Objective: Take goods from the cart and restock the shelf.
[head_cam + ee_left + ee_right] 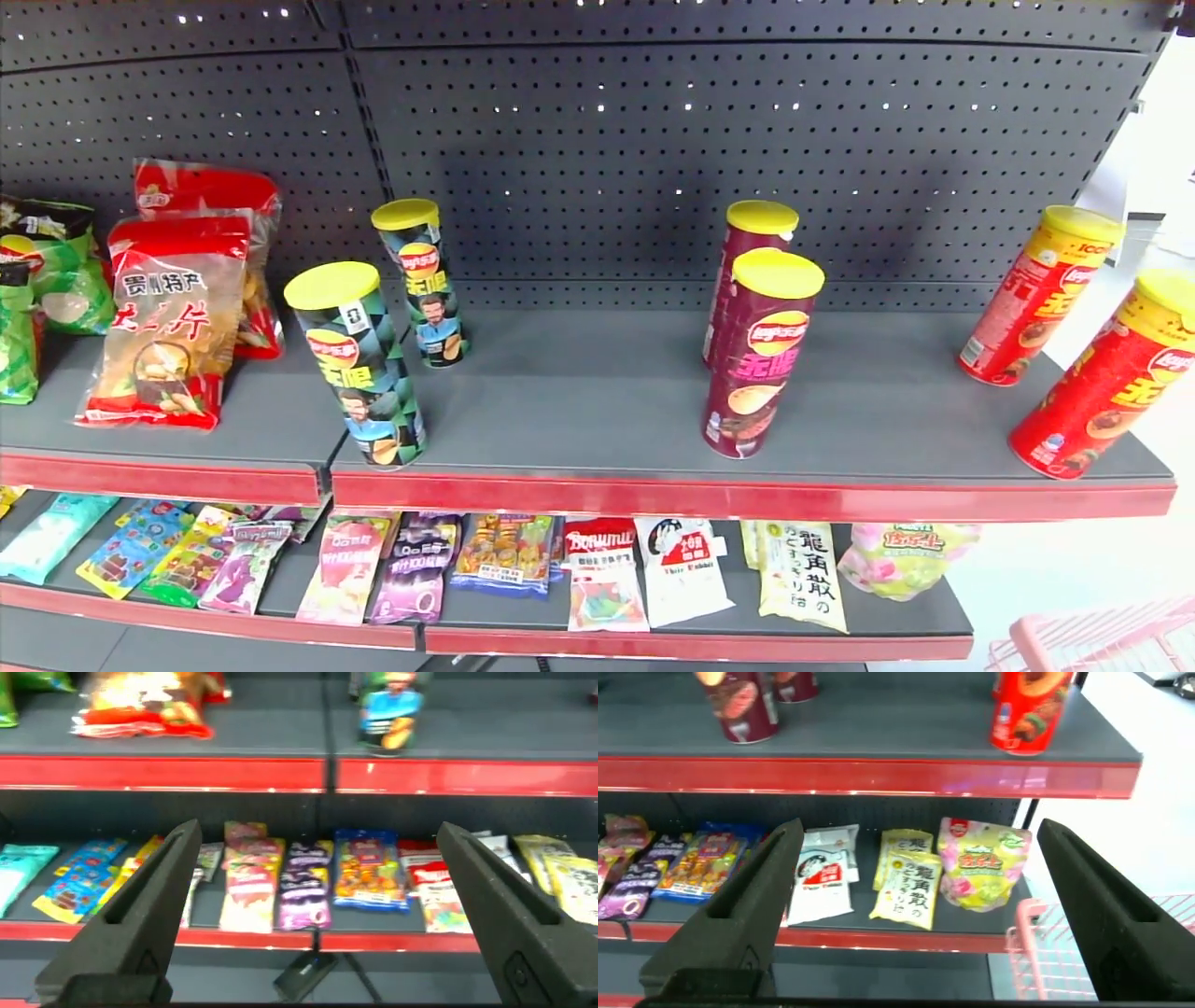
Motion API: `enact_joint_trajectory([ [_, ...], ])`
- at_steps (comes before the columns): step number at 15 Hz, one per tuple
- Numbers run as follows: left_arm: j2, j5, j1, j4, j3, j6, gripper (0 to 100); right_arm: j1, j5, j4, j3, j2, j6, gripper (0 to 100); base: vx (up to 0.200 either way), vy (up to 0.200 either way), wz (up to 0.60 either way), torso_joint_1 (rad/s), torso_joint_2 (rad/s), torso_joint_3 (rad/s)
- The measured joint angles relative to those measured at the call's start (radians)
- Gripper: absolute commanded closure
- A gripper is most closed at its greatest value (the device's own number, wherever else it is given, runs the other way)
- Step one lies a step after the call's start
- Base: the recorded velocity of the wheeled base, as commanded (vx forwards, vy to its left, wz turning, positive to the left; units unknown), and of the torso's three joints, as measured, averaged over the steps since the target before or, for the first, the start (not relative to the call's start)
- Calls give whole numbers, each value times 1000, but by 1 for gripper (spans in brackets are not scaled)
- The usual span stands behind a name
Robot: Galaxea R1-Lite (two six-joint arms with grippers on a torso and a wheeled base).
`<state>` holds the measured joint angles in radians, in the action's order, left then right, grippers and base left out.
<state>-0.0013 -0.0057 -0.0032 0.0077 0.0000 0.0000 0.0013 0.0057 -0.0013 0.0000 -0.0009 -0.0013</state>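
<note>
Shelf (597, 392) with six upright chip cans (761, 350); left pincer (318, 829) and right pincer (920, 826) agape.

We count two green cans (359, 364), two maroon cans (761, 355) and two red cans (1036, 294): six on the upper shelf (597, 392). At its left end, two red bags (163, 327); the green bags (56, 271) we cannot number.

Left gripper (318, 829) and right gripper (920, 826) alike: each has two matte charcoal-black fingers (131, 919), long wedge-shaped slabs tapering to blunt tips, with a shallow recessed groove along each upper face and a small round recess near one finger's base.
</note>
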Motion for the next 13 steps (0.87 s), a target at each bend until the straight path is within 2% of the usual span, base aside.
enact_joint_trajectory([
  [3,0,0,0,0,0,0,0,0,0,0,0,0,0,0,0,-200,0,1,2,2],
  [13,0,0,0,0,0,-1,0,0,0,0,0,0,0,0,0,0,0,0,0,0],
])
